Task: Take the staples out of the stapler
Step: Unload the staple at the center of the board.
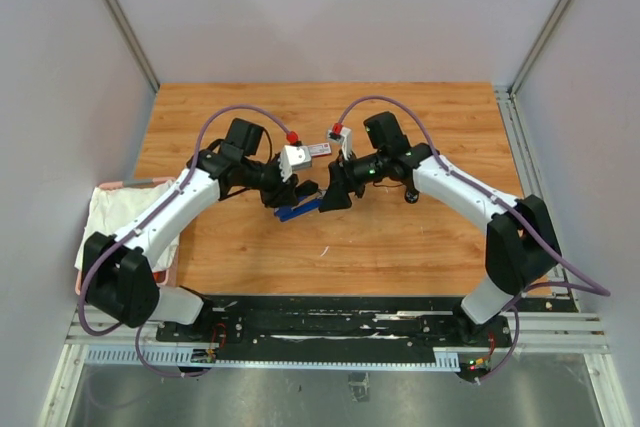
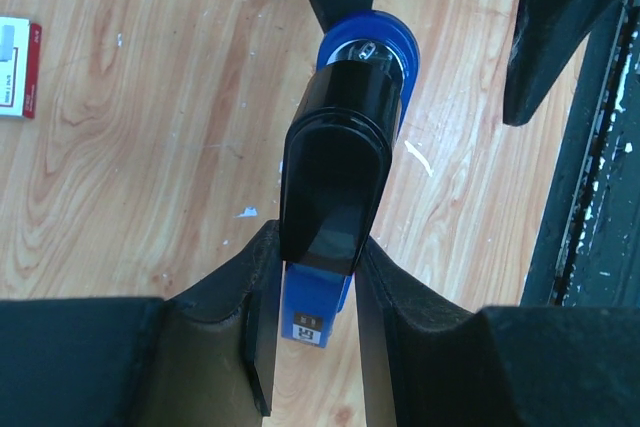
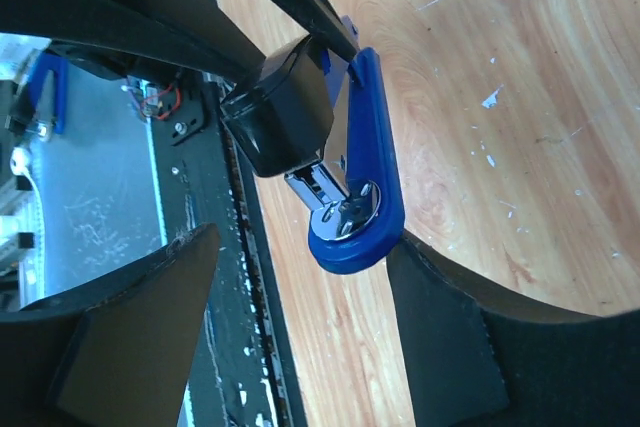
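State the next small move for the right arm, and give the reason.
Probably close the right tool on the blue front end of the stapler's base: the left tool clamps the rear, the right one stands open around the front, and no staples show.

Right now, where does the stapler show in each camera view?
Top external: the stapler, blue, at mid-picture against the wooden table.
Left wrist: centre, its rear clamped in the left tool.
Right wrist: centre, front end between the right tool's open fingers.
Shared landmark: the wooden table beneath it.
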Robot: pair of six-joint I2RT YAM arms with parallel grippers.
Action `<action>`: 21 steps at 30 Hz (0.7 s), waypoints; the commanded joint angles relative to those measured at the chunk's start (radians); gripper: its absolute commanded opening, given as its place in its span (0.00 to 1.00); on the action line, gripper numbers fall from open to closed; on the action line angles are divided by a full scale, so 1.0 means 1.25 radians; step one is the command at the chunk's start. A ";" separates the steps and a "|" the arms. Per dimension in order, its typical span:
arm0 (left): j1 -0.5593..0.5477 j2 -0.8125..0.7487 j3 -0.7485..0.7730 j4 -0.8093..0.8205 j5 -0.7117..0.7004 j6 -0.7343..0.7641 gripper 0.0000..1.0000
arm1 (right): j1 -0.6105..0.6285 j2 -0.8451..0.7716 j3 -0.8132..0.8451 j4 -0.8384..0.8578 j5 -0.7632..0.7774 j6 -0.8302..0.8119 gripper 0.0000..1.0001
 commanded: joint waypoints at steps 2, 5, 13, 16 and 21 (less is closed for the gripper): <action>-0.007 -0.043 -0.012 0.086 0.004 -0.028 0.00 | 0.007 0.009 0.002 0.067 -0.085 0.097 0.67; -0.008 -0.049 -0.016 0.088 -0.001 -0.025 0.00 | 0.005 0.006 -0.023 0.100 -0.079 0.121 0.52; -0.010 -0.065 -0.035 0.097 0.016 -0.007 0.00 | -0.019 0.009 -0.040 0.120 -0.018 0.155 0.46; -0.016 -0.072 -0.037 0.096 0.008 0.000 0.00 | -0.031 0.019 -0.039 0.119 -0.020 0.173 0.42; -0.021 -0.092 -0.043 0.114 -0.018 -0.006 0.00 | -0.034 0.024 -0.043 0.125 -0.027 0.194 0.37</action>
